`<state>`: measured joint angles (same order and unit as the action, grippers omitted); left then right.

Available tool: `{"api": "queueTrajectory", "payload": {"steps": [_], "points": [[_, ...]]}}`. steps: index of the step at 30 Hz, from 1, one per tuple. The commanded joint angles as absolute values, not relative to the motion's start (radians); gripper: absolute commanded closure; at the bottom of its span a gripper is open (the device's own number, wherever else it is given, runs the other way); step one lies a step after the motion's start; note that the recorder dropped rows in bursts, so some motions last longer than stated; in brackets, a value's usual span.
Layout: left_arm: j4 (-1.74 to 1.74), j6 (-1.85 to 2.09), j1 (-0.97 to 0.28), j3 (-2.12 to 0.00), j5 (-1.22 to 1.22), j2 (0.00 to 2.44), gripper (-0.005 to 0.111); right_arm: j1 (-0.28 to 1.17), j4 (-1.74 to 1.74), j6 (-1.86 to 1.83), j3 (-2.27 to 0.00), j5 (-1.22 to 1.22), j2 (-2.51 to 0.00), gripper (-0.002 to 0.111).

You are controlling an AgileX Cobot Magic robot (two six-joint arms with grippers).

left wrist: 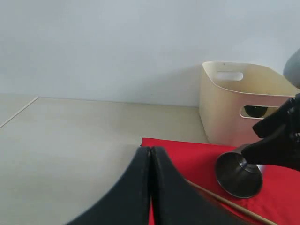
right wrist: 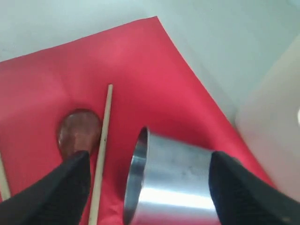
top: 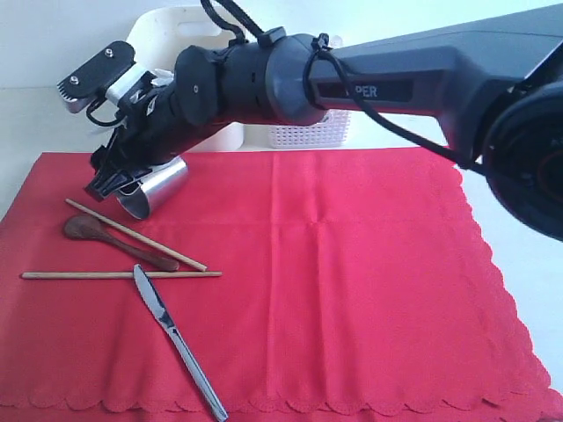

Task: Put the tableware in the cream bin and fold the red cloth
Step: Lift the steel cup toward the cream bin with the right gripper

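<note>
The red cloth (top: 352, 264) lies spread flat over the table. On its left part a steel cup (top: 163, 185) lies on its side. My right gripper (top: 132, 180) reaches across from the right and straddles the cup (right wrist: 173, 183), open, with a gap at the rim-side finger (right wrist: 65, 187). Two chopsticks (top: 132, 233) (top: 114, 275), a dark wooden spoon (top: 97, 233) and a grey knife (top: 176, 338) lie on the cloth in front of the cup. The cream bin (left wrist: 234, 103) stands behind the cloth's far left corner. My left gripper (left wrist: 151, 149) is shut and empty, off the cloth's left edge.
A white lattice basket (top: 308, 134) stands behind the cloth, to the right of the cream bin (top: 163, 26) and partly hidden by the right arm. Bare pale table (left wrist: 70, 140) runs to the left of the cloth.
</note>
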<state>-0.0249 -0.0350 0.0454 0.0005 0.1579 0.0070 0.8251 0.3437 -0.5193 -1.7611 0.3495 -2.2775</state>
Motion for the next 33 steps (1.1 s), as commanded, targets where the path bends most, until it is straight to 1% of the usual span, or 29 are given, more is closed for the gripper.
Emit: {"api": "queueTrajectory", "payload": {"steps": [1, 9, 11, 13, 16, 19, 23, 31, 33], "points": [[-0.027, -0.032, 0.048, 0.0, 0.152, 0.0, 0.106, 0.826, 0.223, -0.433, -1.807, 0.35, -2.318, 0.04], [-0.027, -0.032, 0.048, 0.0, 0.152, 0.0, 0.106, 0.826, 0.098, -0.354, -1.854, 0.364, -2.372, 0.04], [-0.027, -0.032, 0.048, 0.0, 0.152, 0.0, 0.106, 0.826, 0.049, -0.351, -1.854, 0.372, -2.372, 0.042], [-0.027, -0.032, 0.048, 0.0, 0.152, 0.0, 0.106, 0.826, 0.0, -0.315, -1.854, 0.378, -2.372, 0.046], [-0.027, -0.032, 0.048, 0.0, 0.152, 0.0, 0.106, 0.826, -0.091, -0.231, -1.854, 0.403, -2.372, 0.057], [-0.027, -0.032, 0.048, 0.0, 0.152, 0.0, 0.106, 0.826, -0.174, -0.151, -1.854, 0.419, -2.372, 0.071], [-0.027, -0.032, 0.048, 0.0, 0.152, 0.0, 0.106, 0.826, -0.216, -0.092, -1.854, 0.439, -2.372, 0.087], [-0.027, -0.032, 0.048, 0.0, 0.152, 0.0, 0.106, 0.826, -0.221, -0.063, -1.854, 0.487, -2.335, 0.107], [-0.027, -0.032, 0.048, 0.0, 0.152, 0.0, 0.106, 0.826, -0.221, -0.048, -1.854, 0.489, -2.319, 0.108]]}}
